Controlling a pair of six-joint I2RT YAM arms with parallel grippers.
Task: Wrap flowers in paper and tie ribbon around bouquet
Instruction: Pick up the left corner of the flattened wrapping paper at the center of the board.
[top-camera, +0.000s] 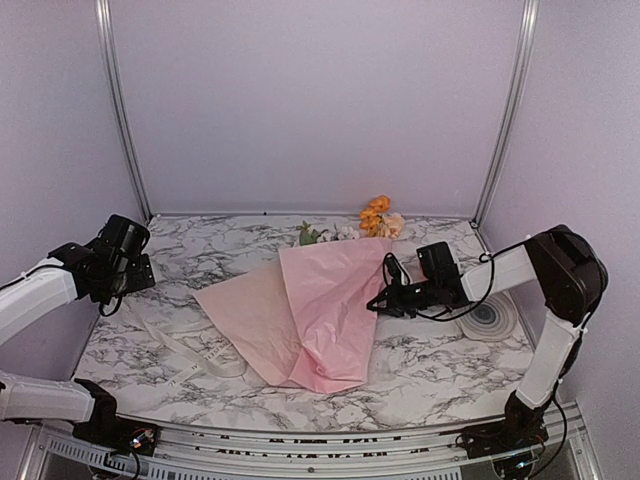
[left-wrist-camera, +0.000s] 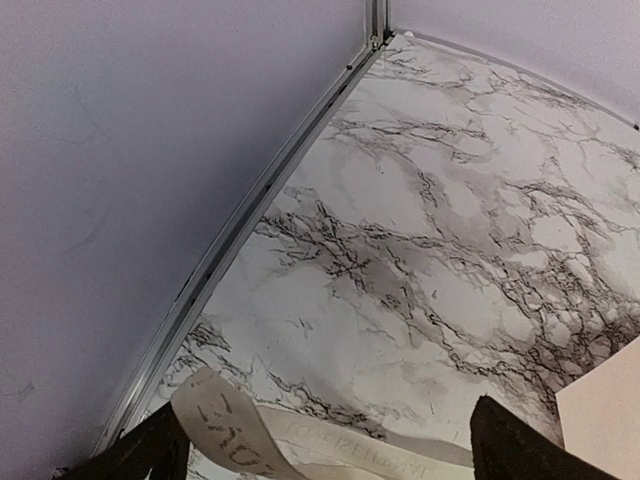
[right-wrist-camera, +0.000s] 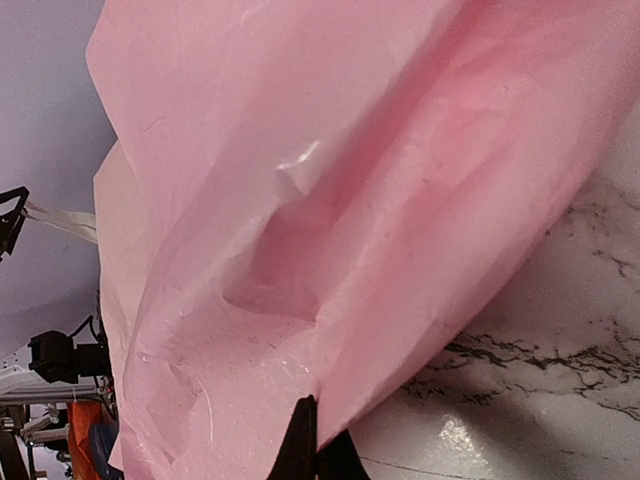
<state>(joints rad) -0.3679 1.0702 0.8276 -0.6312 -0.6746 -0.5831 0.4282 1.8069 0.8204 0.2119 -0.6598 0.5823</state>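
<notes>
One desk (top-camera: 430, 370) carries one pink paper (top-camera: 320, 310) folded over one bunch of flowers (top-camera: 378, 218), blooms showing at its far end. One ribbon (top-camera: 190, 350) lies to its left, by the spread left end effector (left-wrist-camera: 328, 420). The right end effector (right-wrist-camera: 312, 425) pinches the paper's edge.

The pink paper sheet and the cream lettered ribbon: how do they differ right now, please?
The pink paper sheet is broad and folded over the orange flowers; the cream lettered ribbon is narrow and lies loose. The right claw pinches the paper; the open left claw straddles the ribbon. Both are thin and floppy.
</notes>
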